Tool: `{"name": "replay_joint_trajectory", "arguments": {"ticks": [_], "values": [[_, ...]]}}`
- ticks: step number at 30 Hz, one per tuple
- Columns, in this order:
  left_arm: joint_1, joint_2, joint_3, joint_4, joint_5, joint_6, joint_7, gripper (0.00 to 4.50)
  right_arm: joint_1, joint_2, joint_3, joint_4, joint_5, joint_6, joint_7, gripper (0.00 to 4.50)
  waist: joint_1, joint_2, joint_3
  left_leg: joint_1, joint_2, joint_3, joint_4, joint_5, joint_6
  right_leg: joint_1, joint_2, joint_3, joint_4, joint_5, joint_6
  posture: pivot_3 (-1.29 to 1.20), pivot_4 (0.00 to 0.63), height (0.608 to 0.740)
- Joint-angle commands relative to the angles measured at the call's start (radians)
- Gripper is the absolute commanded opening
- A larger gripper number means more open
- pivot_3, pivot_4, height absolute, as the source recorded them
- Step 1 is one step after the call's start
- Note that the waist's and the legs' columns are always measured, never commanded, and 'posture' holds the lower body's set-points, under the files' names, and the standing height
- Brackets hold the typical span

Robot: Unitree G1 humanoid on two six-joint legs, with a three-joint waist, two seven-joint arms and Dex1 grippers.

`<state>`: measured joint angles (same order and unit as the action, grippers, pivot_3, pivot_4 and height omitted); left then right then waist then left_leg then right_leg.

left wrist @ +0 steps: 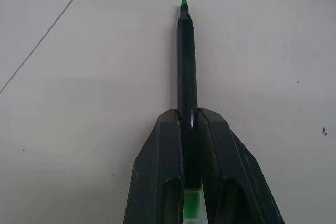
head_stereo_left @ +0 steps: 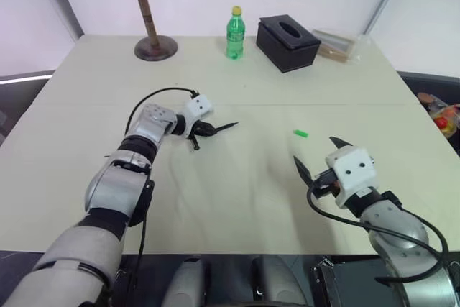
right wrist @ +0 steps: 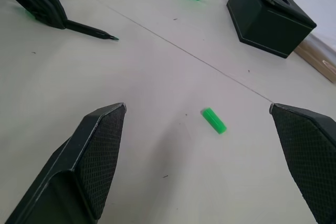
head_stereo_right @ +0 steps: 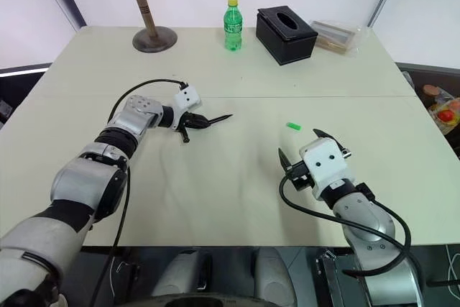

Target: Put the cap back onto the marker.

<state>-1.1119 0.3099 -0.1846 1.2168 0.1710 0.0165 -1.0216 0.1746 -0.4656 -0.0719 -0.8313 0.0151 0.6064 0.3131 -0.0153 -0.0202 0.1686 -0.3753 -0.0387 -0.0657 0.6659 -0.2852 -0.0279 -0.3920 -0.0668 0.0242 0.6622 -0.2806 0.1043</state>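
Cream worktop, head views, left to right. Wooden hat stand at 11 o'clock on the far edge, green bottle at 12, black tissue box just right of it, clear packet at 1 o'clock near the far right corner.

Left gripper sits left of centre, jaws pressed together, pinching the marker. Marker pokes out toward 3 o'clock, tip free. Left wrist view adds detail the head views lack: marker runs straight out between the two fingers, nib at the end is green, a bit of green shows at the barrel's rear between the jaws. Can't tell from any view whether the marker touches the worktop.

Cap lies loose on the worktop right of centre, well apart from the marker tip, roughly at 3 o'clock from it.

Right gripper hovers at 4 o'clock near the front edge, jaws spread wide, nothing in them. Right wrist view shows the cap lying between and beyond the two spread fingers, not touched, with the left gripper and marker tip at 10 o'clock from the cap, bottle and box beyond.
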Motion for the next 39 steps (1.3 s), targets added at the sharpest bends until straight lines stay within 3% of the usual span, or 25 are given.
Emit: {"name": "replay_joint_trajectory", "arguments": {"ticks": [1, 12, 21, 31, 39], "values": [[0.040, -0.002, -0.012, 0.028, 0.016, 0.029, -0.010, 0.06, -0.014, -0.014, -0.035, -0.055, 0.003, 0.003, 0.009, 4.50, 0.000, 0.000, 0.000, 0.000, 0.000, 0.000, 0.000, 0.000, 0.000, 0.000, 0.000, 0.000, 0.000, 0.000, 0.000, 0.00, 0.150, 0.740], [0.021, 0.004, -0.033, -0.141, 0.010, -0.195, -0.061, 0.06, -0.063, -0.075, -0.108, 0.037, 0.068, -0.020, 0.109, 4.50, 0.004, -0.002, 0.001, -0.002, 0.001, 0.000, 0.000, 0.000, 0.000, -0.001, -0.001, 0.000, -0.001, 0.000, 0.000, 0.00, 0.150, 0.740], [0.067, 0.010, -0.035, -0.495, -0.031, -0.149, -0.091, 0.06, -0.294, -0.177, -0.192, 0.496, 0.262, -0.110, 0.365, 4.50, -0.003, -0.001, 0.002, -0.002, 0.002, 0.001, -0.001, 0.000, 0.000, -0.002, -0.001, 0.001, -0.001, 0.000, 0.000, 0.00, 0.150, 0.740], [0.158, 0.053, -0.031, -0.829, -0.067, 0.018, -0.083, 0.06, -0.656, -0.238, -0.015, 1.102, 0.191, -0.331, 0.604, 4.50, -0.002, 0.003, 0.006, -0.002, 0.003, 0.002, -0.002, 0.000, 0.000, -0.003, 0.000, 0.003, -0.001, 0.000, 0.000, 0.00, 0.150, 0.740], [0.201, 0.084, -0.030, -0.954, -0.084, 0.087, -0.064, 0.06, -0.765, -0.206, 0.092, 1.409, 0.096, -0.532, 0.664, 4.50, 0.000, 0.003, 0.006, -0.008, 0.002, 0.002, -0.001, 0.000, 0.000, -0.008, -0.001, 0.002, -0.003, 0.000, 0.000, 0.00, 0.150, 0.740]]}}
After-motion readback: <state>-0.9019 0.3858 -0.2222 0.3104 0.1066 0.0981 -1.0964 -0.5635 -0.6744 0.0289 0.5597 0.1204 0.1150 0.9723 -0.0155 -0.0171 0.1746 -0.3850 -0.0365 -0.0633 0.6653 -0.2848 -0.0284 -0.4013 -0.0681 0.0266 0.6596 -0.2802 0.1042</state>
